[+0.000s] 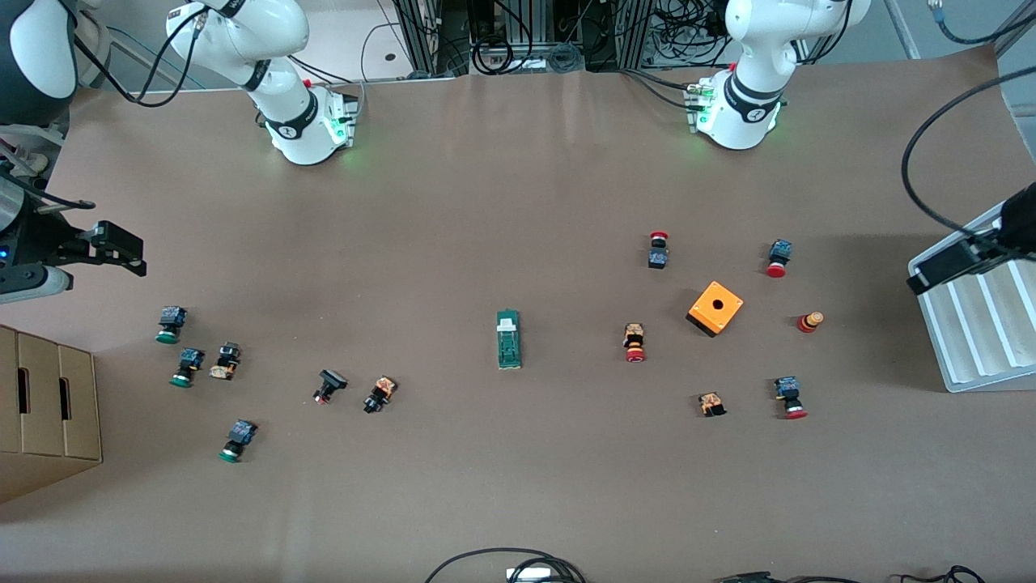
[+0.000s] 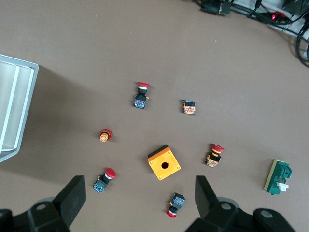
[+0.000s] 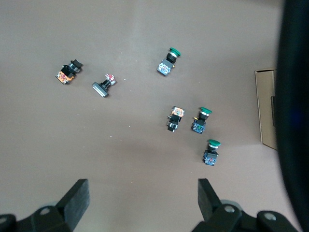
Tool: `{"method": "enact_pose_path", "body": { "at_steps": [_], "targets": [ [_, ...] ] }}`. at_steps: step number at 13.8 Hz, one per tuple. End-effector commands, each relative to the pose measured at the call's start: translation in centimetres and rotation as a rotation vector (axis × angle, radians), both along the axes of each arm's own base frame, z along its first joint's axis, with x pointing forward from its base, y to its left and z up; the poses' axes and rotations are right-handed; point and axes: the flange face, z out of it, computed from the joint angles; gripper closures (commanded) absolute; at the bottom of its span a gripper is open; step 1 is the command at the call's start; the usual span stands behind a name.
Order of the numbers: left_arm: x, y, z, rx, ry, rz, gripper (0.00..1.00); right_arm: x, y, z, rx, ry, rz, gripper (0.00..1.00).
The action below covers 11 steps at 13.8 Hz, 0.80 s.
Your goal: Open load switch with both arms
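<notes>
Brown desk (image 1: 518, 502) spreads under both my raised arms. My left gripper (image 2: 140, 198) hangs over the orange box (image 2: 164, 163) and red buttons, fingers (image 2: 72, 195) spread apart, empty. My right gripper (image 3: 140, 198) hangs over the green buttons, fingers (image 3: 77, 195) apart too. Mid-desk between both clusters, the load switch (image 1: 508, 338) lies flat: slim, green, white block on top.

Load switch (image 1: 507, 338) lies mid-table, apart from everything. Toward the left arm's end: box with a hole (image 1: 715, 308), push buttons (image 1: 635, 342) scattered around it, slotted tray (image 1: 975, 312) at the table edge. Toward the right arm's end: another scatter of push buttons (image 1: 171, 324), cardboard box (image 1: 44, 409) at the edge, nearer the front camera.
</notes>
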Motion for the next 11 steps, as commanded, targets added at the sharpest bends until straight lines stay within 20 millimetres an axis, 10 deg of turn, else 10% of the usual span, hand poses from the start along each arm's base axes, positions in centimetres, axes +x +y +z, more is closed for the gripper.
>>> {"method": "enact_pose_path", "body": {
  "at_steps": [1, 11],
  "targets": [
    [0.2, 2.2, -0.7, -0.008, 0.014, -0.054, 0.0, 0.2, 0.2, 0.4, -0.031, -0.012, 0.005, 0.0],
    [-0.5, 10.4, -2.2, 0.012, 0.037, -0.108, 0.0, 0.2, -0.3, 0.4, -0.03, -0.013, -0.002, 0.0]
  ]
}}
